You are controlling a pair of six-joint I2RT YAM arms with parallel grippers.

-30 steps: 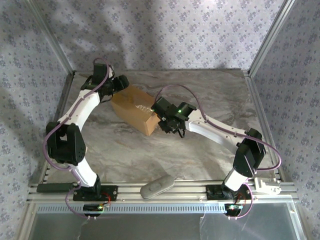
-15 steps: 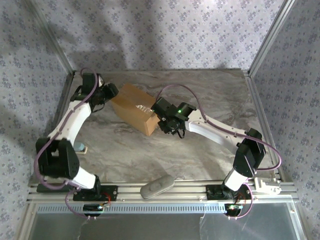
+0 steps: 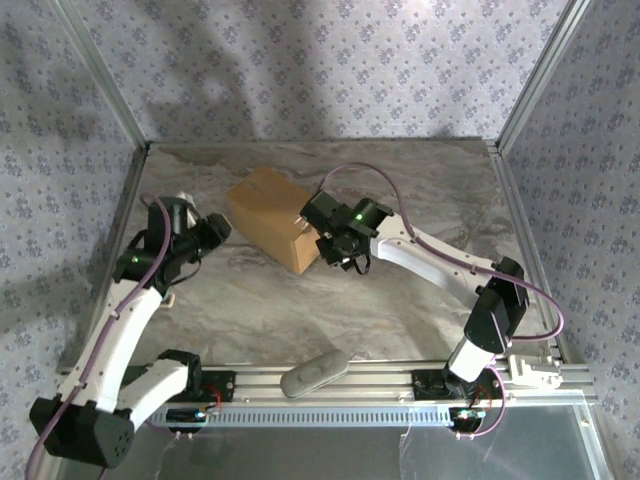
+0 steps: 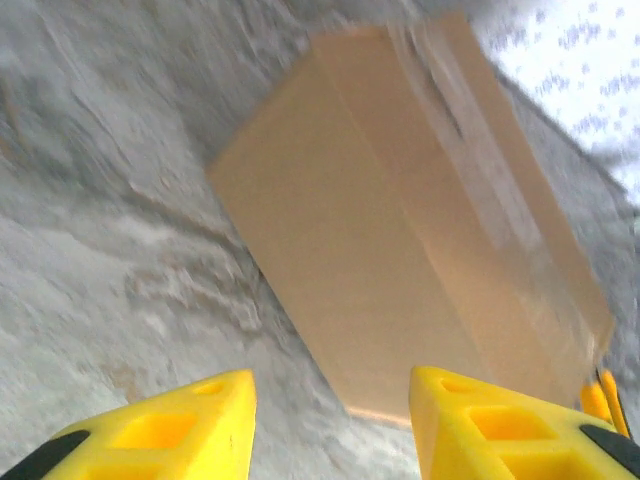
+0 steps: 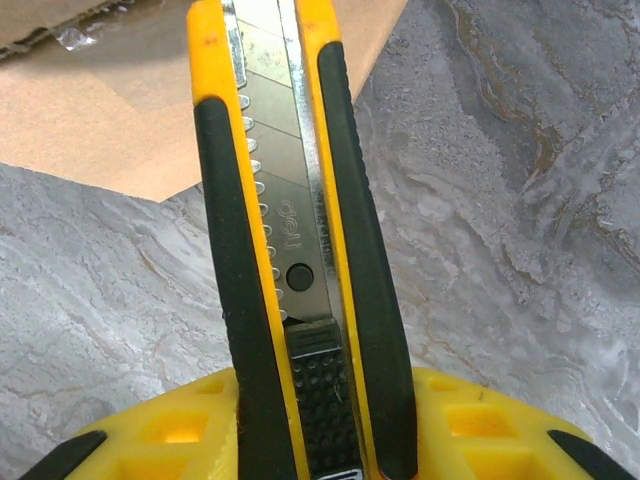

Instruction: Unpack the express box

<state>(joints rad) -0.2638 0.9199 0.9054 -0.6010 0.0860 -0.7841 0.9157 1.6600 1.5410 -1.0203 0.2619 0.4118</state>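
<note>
One plain brown taped cardboard express box (image 3: 272, 215) lies on a grey marble tabletop (image 3: 430, 180), ten o'clock from its centre. My left gripper (image 4: 330, 390) stands partly open and empty at the box's nine o'clock, apart from it. My right gripper (image 5: 300, 400), at its four o'clock, is clamped on a yellow-and-black utility knife (image 5: 290, 250), blade toward the cardboard.

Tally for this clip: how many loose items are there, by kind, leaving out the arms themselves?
cardboard box: 1
utility knife: 1
grey oblong item on the front rail: 1
small pale item by the left arm, too small to identify: 1
Total: 4
</note>
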